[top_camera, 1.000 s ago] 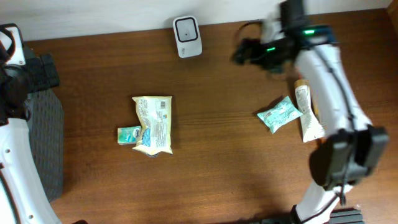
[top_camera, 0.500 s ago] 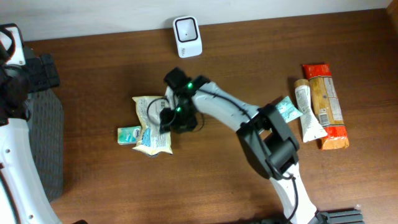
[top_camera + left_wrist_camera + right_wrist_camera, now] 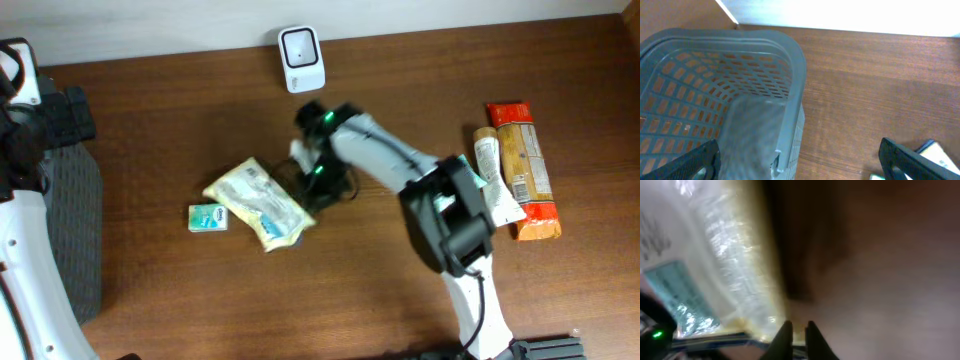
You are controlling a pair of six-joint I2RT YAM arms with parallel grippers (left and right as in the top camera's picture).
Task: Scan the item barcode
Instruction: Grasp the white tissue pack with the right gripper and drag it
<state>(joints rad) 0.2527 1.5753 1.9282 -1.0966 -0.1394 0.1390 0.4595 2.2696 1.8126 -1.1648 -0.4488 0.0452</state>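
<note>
Right arm (image 3: 400, 165) stretched across table (image 3: 150, 290) — right gripper (image 3: 797, 330) pinched on snack packet (image 3: 255, 203) edge; left gripper (image 3: 800, 162) wide apart.

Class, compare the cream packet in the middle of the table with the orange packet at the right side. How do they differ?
The cream packet is pale; the orange packet is orange-red. The cream packet lies slantwise, the orange packet nearly straight. The right gripper is at the cream packet's edge; the orange packet lies untouched beside a white tube. Both lie flat on the table.
</note>
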